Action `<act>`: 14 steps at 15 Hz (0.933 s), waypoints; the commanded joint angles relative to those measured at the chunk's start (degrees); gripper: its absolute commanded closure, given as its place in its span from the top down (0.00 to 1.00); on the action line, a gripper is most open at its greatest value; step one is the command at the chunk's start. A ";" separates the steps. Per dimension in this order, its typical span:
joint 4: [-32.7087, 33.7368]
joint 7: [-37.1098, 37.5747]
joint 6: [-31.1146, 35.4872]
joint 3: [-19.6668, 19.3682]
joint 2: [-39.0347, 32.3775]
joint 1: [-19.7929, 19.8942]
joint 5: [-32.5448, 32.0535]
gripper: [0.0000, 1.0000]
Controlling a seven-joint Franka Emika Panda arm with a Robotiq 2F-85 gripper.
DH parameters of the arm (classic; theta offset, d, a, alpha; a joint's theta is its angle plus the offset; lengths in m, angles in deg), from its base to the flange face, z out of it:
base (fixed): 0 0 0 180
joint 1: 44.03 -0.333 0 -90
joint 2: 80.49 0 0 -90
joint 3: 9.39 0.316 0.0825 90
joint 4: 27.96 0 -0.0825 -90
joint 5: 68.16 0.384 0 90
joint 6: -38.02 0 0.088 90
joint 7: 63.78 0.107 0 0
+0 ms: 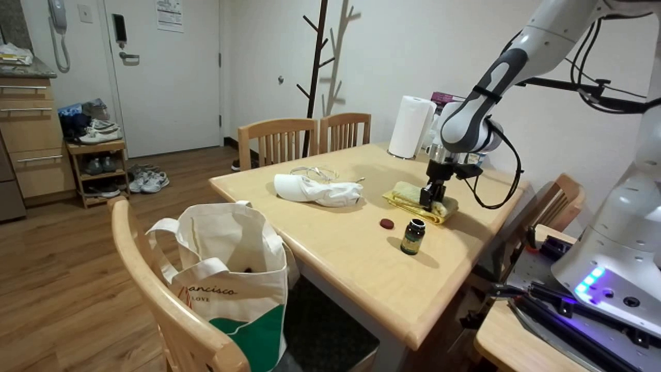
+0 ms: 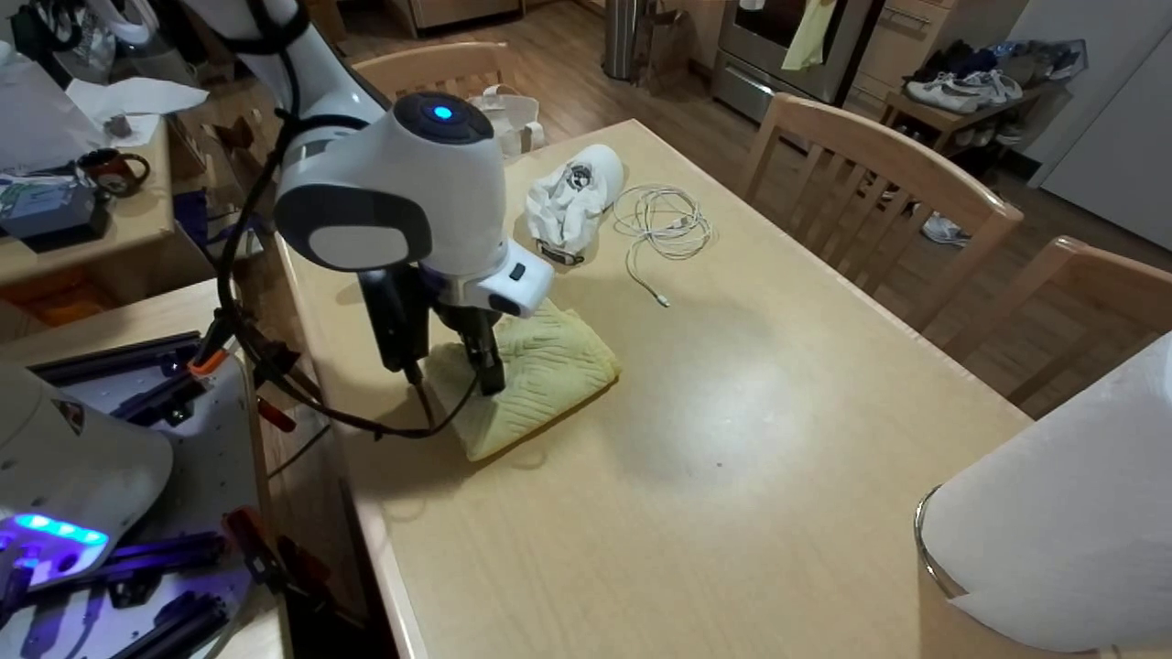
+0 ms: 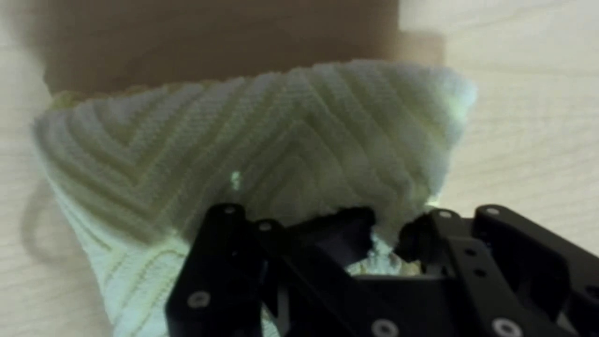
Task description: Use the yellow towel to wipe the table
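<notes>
My gripper [image 3: 387,228] is narrow, pinching a bunched bit of the yellow towel [image 2: 560,366]. Towel's folded, lying on the table [image 2: 732,549], on the side toward my base [image 1: 612,253]. Dark bottle [image 1: 412,238] upright near it, reddish lid [image 1: 387,223] near the bottle. White hat [image 2: 572,197] farther along, coiled cable [image 2: 679,240] just beside it. Paper roll [image 1: 411,126] upright, well apart from hat.

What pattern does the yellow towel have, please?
The yellow towel has chevron-like ridges, clearest in the wrist view.
</notes>
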 commanded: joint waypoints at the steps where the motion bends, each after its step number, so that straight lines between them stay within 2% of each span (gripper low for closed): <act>1: 4.60 -1.47 2.76 -3.18 -3.79 1.94 -0.79 0.03; 6: 8.20 0.10 5.59 -8.87 -5.65 4.52 -2.10 0.03; 9: 10.34 0.92 4.69 -11.65 -6.43 5.99 -2.60 0.02; 11: 11.47 0.47 3.72 -11.03 -7.02 7.46 -1.64 0.02; 14: 11.88 -0.41 3.42 -7.66 -7.02 8.82 -0.23 0.02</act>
